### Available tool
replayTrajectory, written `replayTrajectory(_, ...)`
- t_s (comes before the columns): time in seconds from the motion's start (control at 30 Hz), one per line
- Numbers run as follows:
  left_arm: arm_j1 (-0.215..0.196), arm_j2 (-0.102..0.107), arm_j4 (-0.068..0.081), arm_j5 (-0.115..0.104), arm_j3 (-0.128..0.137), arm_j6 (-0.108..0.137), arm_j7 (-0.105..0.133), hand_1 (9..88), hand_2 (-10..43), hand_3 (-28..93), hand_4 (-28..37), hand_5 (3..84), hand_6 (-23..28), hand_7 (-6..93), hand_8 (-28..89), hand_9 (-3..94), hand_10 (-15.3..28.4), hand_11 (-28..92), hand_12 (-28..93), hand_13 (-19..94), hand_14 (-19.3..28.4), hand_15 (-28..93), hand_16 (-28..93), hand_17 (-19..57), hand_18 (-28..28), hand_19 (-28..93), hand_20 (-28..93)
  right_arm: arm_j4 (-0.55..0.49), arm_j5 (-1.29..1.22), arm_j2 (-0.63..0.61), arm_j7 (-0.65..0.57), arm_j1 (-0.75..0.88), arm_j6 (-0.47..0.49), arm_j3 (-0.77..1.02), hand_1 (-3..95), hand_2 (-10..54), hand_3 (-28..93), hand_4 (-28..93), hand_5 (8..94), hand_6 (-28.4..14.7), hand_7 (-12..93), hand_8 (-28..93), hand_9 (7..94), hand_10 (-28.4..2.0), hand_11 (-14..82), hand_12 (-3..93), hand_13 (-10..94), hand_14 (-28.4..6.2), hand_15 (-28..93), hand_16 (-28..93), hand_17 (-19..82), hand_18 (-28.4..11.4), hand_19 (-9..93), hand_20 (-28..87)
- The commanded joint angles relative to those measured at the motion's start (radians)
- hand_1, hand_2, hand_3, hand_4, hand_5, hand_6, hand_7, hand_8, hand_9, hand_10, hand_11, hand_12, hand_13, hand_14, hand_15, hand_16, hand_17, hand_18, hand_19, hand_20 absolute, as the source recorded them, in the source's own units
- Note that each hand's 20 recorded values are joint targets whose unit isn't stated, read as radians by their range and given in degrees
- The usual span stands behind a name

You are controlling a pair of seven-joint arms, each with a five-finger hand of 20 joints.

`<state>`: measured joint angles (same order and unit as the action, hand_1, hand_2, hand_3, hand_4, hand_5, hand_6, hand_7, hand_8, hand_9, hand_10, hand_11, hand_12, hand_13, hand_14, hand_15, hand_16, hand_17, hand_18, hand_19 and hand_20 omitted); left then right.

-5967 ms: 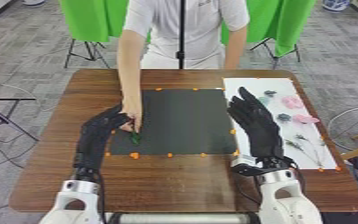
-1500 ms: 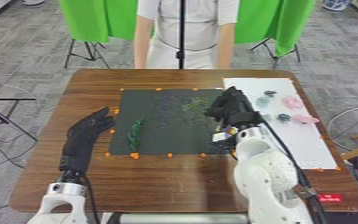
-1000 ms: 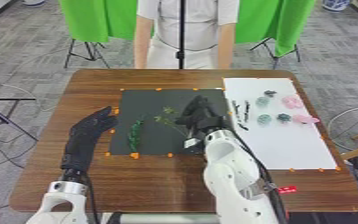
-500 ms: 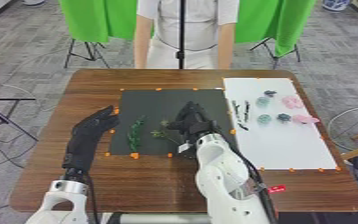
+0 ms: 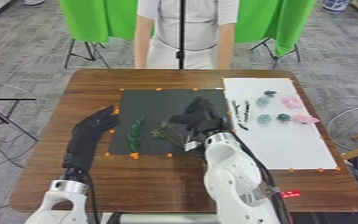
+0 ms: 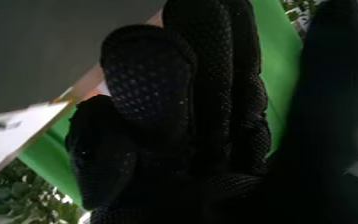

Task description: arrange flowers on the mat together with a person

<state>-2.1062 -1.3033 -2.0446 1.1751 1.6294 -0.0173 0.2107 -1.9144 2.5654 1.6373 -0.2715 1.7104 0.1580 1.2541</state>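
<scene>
Pink flowers in head view, leafy plant in right wrist view

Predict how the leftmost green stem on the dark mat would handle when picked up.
The stem looks slender, so it is probably light and somewhat bendy. Its uneven, leafy outline suggests it would hardly roll if nudged.

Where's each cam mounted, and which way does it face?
Head view: on the robot's head, facing forward and down at the table; both arms, left hand and right hand in frame.
Right wrist view: on the right arm's wrist, looking along that hand's black glove.
Shared: right hand and green cloth.
</scene>
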Motion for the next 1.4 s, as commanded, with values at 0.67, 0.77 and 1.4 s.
replayTrajectory(0.67,-0.011,-0.014,0.004,0.003,0.006,-0.024,-0.023,24.7,-3.9,64,-18.1,45.5,3.6,10.8,-5,43.6,13.4,19,16,35,17.5,16,5,4.6,12.7,9,18,0.026,-0.011,-0.045,-0.056,0.061,0.162,-0.008,27.2,7.0,74,5,85.6,-0.4,13,-5,93.7,-12.1,31.2,15.6,94,-3.8,54,19,70,-10.9,93,36)
replayTrajectory(0.77,-0.013,-0.014,0.002,0.003,0.005,-0.024,-0.023,24.7,-3.8,64,-18.0,45.5,3.6,10.8,-5,43.6,13.4,19,16,35,17.4,16,5,4.5,12.7,9,18,0.02,-0.015,-0.046,-0.057,0.065,0.169,-0.019,26.8,7.1,74,5,85.7,-0.4,13,-7,93.7,-12.1,31.3,15.6,94,-3.8,54,19,70,-10.9,93,36)
replayTrajectory(1.4,-0.016,-0.015,0.0,0.004,0.011,-0.027,-0.026,24.7,-3.8,64,-18.1,45.5,3.6,10.8,-5,43.6,13.4,19,16,35,17.4,16,5,4.3,12.7,9,18,-0.075,-0.052,-0.072,-0.066,0.066,0.198,-0.032,26.3,7.2,73,5,86.5,-0.4,14,-11,93.7,-12.0,31.6,15.2,94,-4.2,54,18,70,-11.0,93,36)
